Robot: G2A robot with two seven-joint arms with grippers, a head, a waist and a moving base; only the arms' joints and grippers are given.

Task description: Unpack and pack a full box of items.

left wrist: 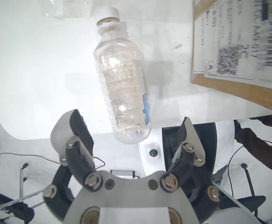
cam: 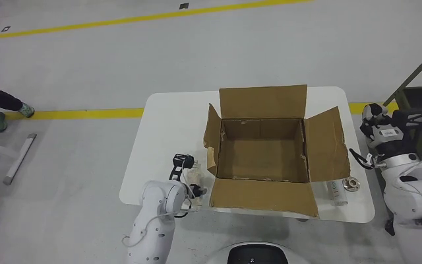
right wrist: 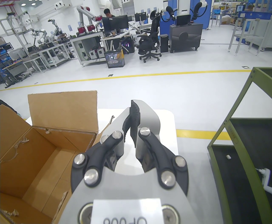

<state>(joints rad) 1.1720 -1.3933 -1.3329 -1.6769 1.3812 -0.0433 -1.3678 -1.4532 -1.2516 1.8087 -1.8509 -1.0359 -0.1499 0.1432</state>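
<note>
The clear plastic bottle (left wrist: 121, 84) looks light, thin and slippery; the released left hand (left wrist: 131, 117) should take its ribbed middle.

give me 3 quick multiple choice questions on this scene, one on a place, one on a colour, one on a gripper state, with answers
1. Relative to the open brown cardboard box, where is the clear plastic bottle?
A. inside it
B. outside it, on the white table
C. on top of a flap

2. What colour is the bottle's cap?
A. red
B. white
C. blue

3. What state is the right gripper in?
A. shut, empty
B. wide open
C. shut on the bottle

Answers:
1 B, the bottle lies on its side on the table beside the box, by the open left gripper.
2 B, the screw cap is plainly white.
3 A, its fingers meet with nothing between them.
</note>
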